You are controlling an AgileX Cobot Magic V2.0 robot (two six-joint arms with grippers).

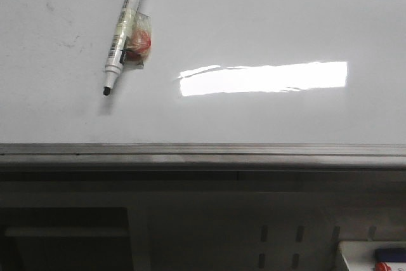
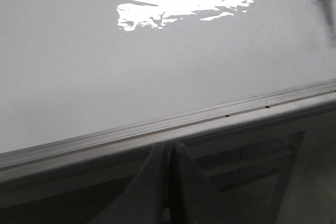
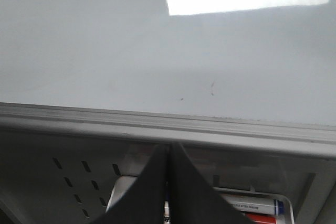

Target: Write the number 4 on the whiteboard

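Observation:
The whiteboard (image 1: 266, 23) is a glossy white board with a bright rectangular reflection and a grey metal edge rail (image 1: 203, 152) along its near side. No number 4 shows on it; I see only faint smudges. A white marker with a black uncapped tip (image 1: 124, 30) lies on the board at the far left, with a small red object in clear wrap (image 1: 139, 41) taped to it. My left gripper (image 2: 169, 148) is shut and empty, below the rail. My right gripper (image 3: 169, 148) is shut and empty, below the rail too. Neither gripper shows in the front view.
A white tray (image 3: 262, 203) with markers sits under the right gripper, below the board's edge, and shows at the front view's lower right corner (image 1: 374, 258). A perforated grey panel (image 3: 79, 182) lies below the rail.

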